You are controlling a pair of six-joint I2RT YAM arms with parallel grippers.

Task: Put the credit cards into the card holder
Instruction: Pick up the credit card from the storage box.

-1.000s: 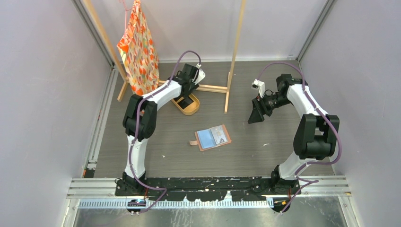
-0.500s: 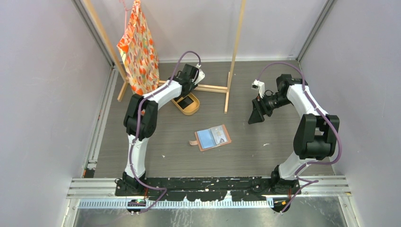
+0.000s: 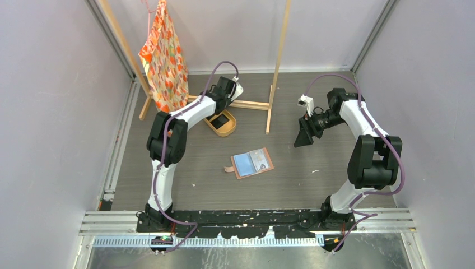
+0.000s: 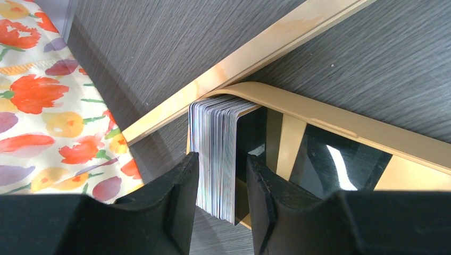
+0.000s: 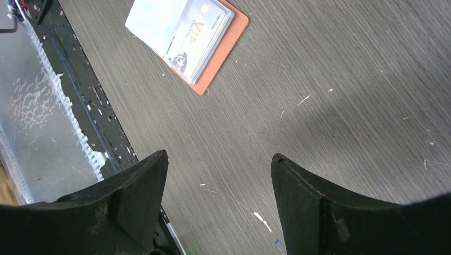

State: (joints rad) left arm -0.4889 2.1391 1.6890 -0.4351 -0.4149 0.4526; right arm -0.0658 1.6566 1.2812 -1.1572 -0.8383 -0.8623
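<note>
A thick stack of credit cards (image 4: 215, 138) stands on edge between my left gripper's (image 4: 222, 159) fingers, which grip it above the far end of the oval tan tray (image 4: 340, 125). Glossy black cards (image 4: 330, 159) lie in the tray. From above, the left gripper (image 3: 222, 107) hangs over the tray (image 3: 224, 130). The card holder (image 3: 253, 162) lies open on the floor at centre, a blue card and a VIP card in its pockets; it also shows in the right wrist view (image 5: 186, 37). My right gripper (image 3: 302, 137) is open and empty, in the air to the holder's right.
A wooden rack foot (image 4: 255, 53) runs just behind the tray, with uprights (image 3: 277, 61) rising from it. An orange flowered bag (image 3: 163, 56) hangs at the rack's left. The black base rail (image 5: 74, 95) is at the table's near edge.
The left gripper has closed further around the stack of credit cards. The right arm and card holder have not moved.
</note>
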